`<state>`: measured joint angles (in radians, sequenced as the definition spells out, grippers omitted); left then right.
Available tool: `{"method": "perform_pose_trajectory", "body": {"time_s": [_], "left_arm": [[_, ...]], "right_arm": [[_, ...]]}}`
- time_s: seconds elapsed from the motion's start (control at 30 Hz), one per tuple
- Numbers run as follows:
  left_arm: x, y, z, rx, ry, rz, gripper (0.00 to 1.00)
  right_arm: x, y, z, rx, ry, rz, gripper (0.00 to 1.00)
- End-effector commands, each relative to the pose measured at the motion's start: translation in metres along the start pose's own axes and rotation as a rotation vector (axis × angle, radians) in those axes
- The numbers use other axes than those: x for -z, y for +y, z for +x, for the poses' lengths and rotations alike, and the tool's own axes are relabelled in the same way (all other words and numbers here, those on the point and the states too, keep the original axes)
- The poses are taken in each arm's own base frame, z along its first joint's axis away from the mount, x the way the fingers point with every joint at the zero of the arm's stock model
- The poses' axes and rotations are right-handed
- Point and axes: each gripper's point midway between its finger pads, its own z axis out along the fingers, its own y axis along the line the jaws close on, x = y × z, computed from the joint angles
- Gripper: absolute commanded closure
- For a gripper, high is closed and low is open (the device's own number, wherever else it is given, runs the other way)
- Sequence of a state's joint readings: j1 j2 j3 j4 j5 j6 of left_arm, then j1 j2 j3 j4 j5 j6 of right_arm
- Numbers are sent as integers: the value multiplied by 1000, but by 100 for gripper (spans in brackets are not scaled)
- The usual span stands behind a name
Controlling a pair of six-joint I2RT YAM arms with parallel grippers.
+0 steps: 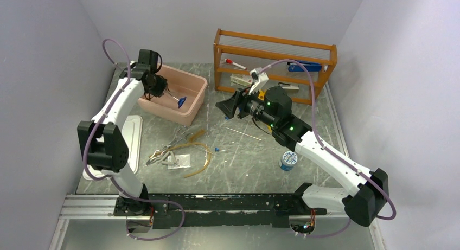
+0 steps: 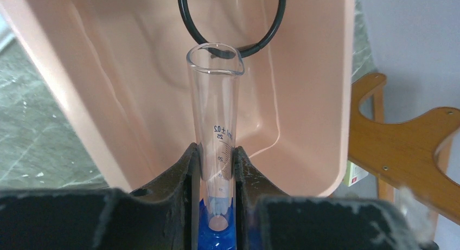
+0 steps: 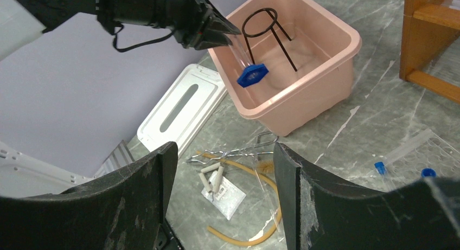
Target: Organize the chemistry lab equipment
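Left gripper [image 2: 214, 152]: fingers clamped on the clear barrel of a graduated cylinder [image 2: 215, 114], at the printed scale. Cylinder tilted, held over the open pink bin [image 1: 191, 108]; in the right wrist view its blue hex base sits at about rim height, clear of the bin floor. Ring stand [image 3: 269, 34] upright inside the bin, toward the far side; in the left wrist view its ring shows just past the cylinder's spout, contact not discernible. Right gripper [image 3: 225, 152]: jaws wide apart, nothing between them, hovering above the table between bin and wooden rack [image 1: 274, 43]. Loose on the table in front of the bin: tongs [image 1: 163, 152], tubing [image 1: 199, 152] looped beside and partly across them, a small clear bag [image 3: 222, 191] with white pieces touching the tongs. Blue-capped tubes [image 3: 379, 166] lie to the right of the tubing, apart from it. Rod [image 1: 244, 133] lies alone nearer the right arm. White lid [image 3: 181, 106] flat, just left of the bin. Small blue-and-white jar [image 1: 288, 160] stands beside the right arm. Marker [image 1: 235, 63] and stapler [image 1: 304, 66] on the rack.
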<state>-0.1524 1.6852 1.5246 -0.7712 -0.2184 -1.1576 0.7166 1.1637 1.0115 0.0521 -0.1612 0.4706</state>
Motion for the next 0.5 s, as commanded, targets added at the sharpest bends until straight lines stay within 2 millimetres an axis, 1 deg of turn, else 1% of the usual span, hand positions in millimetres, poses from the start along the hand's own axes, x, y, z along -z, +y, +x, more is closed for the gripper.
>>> {"method": "perform_pose_trajectory", "body": {"time_s": [0.0,0.1,0.27,0.4,0.47], "left_arm": [[-2,-2,14,53,79,-28,92],[-7,7,18,131,85,-80,91],[-9,22,24,259,94,-185,88],[-17,37,30,303,99,-281,87],[-20,39,31,292,103,-289,87]], "right_arm": [[3,-5,0,-5,-13,22,32],[4,-7,1,-2,-15,30,32],[2,-9,4,5,-3,37,32],[3,-11,5,11,-1,42,32],[3,-12,5,12,-3,46,32]]}}
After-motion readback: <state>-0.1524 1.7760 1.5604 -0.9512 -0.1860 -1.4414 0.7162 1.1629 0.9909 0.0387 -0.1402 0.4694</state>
